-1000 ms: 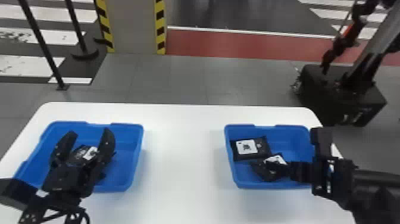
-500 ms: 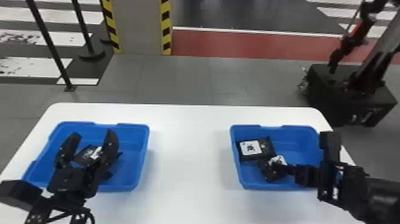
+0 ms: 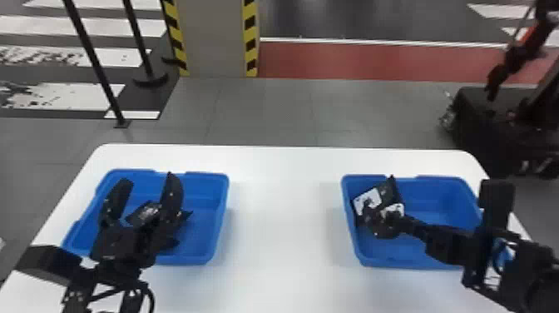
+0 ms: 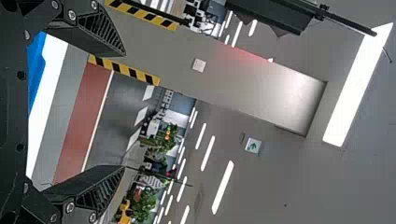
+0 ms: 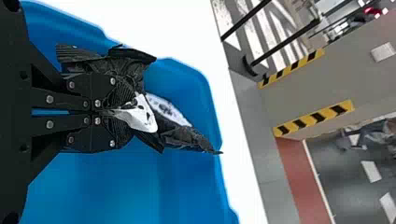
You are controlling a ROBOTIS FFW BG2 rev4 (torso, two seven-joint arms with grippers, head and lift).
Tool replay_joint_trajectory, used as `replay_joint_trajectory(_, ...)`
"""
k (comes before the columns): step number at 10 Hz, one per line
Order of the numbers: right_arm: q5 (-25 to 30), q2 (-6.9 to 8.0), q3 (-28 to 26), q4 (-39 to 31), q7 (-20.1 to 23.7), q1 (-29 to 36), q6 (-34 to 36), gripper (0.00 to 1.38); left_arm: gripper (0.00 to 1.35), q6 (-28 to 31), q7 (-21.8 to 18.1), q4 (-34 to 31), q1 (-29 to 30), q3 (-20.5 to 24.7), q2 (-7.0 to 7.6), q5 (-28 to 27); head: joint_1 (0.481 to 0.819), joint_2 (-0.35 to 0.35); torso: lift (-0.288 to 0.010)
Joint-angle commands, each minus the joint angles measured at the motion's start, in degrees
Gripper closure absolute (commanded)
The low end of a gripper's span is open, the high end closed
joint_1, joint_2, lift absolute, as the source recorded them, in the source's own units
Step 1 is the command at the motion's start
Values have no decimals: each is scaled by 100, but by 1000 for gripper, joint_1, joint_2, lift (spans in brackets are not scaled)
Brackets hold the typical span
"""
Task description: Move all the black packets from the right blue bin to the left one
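The right gripper (image 5: 122, 112) is closed on a crumpled black packet (image 5: 141, 117) in the right blue bin (image 3: 436, 208), presumably pinched for lifting out; a second, white-labelled packet (image 5: 186, 136) tilts against it (it could snag). The left gripper (image 3: 148, 178) waits wide open over the left blue bin (image 3: 204, 233) — black packets (image 3: 143, 213) inside.

Head view looks down at right bin (image 3: 436, 191), right wrist view closer.
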Motion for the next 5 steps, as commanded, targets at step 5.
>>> replay_joint_trajectory(5, -1243, 43, 220, -722, 494, 75, -277, 1141, 174, 200, 1, -352, 43, -253, -15, 610, 695, 78, -110)
